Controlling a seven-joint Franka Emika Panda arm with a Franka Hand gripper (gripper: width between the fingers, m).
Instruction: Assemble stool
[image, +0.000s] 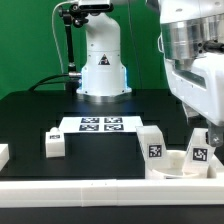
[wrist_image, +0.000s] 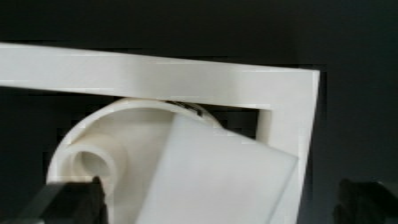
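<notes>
I find the gripper (image: 205, 138) at four o'clock from the marker board (image: 100, 124), fingers (wrist_image: 68, 198) apart either side of a leg (image: 198, 153) touching the round seat (image: 172, 160), and I judge a straight lift clear of both to be the safest exit.

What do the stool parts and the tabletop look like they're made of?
Seat and legs: likely white plastic, smooth matte, uniform colour, crisp moulded edges; printed tags look like paper stickers. Table: black, matte, no glare; cloth or coated board, too blurred to tell.
</notes>
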